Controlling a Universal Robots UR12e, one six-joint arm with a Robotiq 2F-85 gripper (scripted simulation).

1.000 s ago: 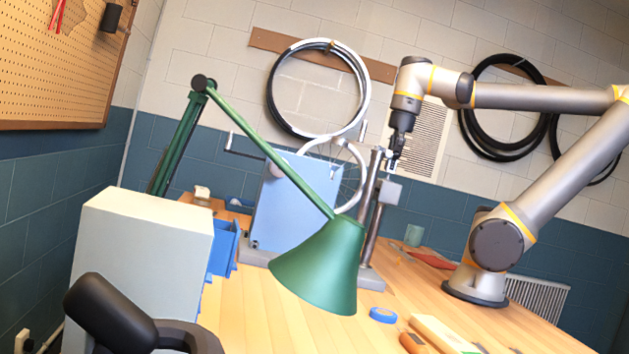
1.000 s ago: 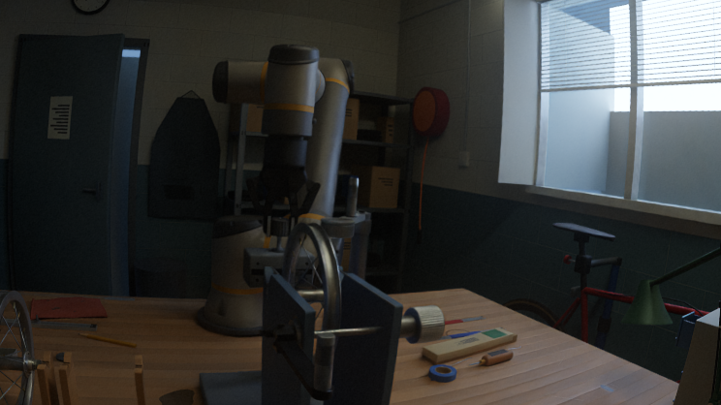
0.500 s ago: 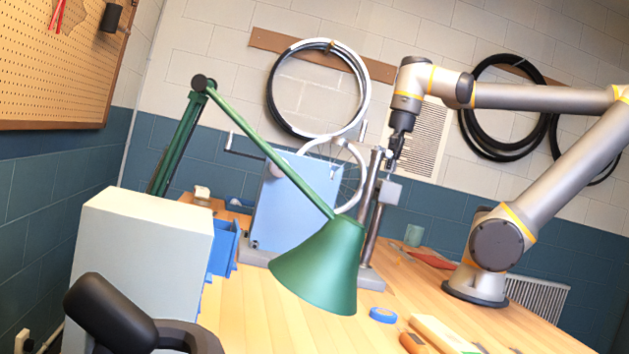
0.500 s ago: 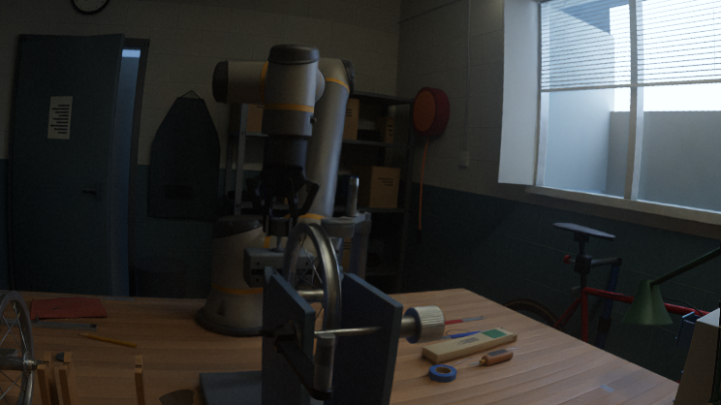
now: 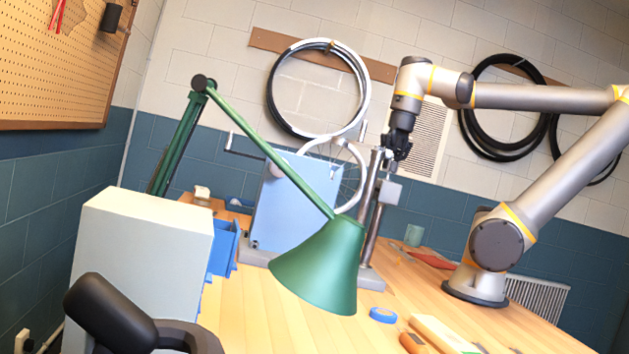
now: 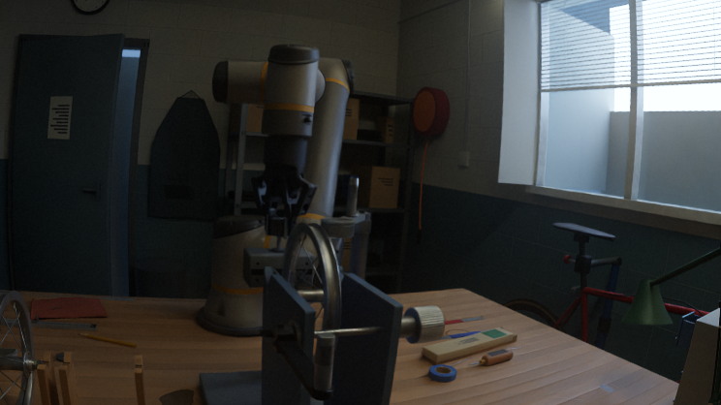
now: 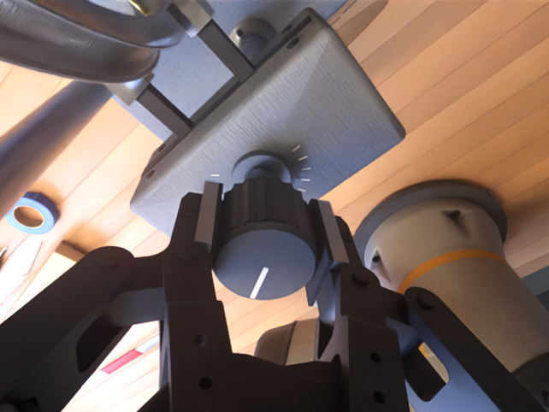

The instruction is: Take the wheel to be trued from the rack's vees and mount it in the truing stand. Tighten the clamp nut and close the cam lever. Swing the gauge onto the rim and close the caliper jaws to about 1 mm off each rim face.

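Note:
The wheel [image 6: 311, 274] sits upright in the blue truing stand [image 6: 322, 332], its silver rim [image 7: 75, 44] passing between the caliper jaws [image 7: 146, 88]. Over the grey gauge block [image 7: 275, 119], my gripper [image 7: 264, 213] is clamped on the dark ribbed caliper knob [image 7: 265, 248]. The knob's white line points down and slightly left, with tick marks on the block beside it. The gauge block [image 5: 389, 191] hangs on its post [image 5: 369, 196] at the rim. The clamp nut [image 6: 425, 323] sticks out of the stand's side. The lever [image 6: 322, 360] hangs down in front.
A blue bin [image 5: 223, 246] sits beside the white cabinet [image 5: 142, 255]. A green lamp [image 5: 322, 263] reaches across the bench in front of the stand. A blue tape roll [image 7: 30, 217], a boxed tool [image 6: 468, 345] and a screwdriver [image 6: 496, 357] lie on the bench. A second wheel [image 6: 15, 342] stands in the rack.

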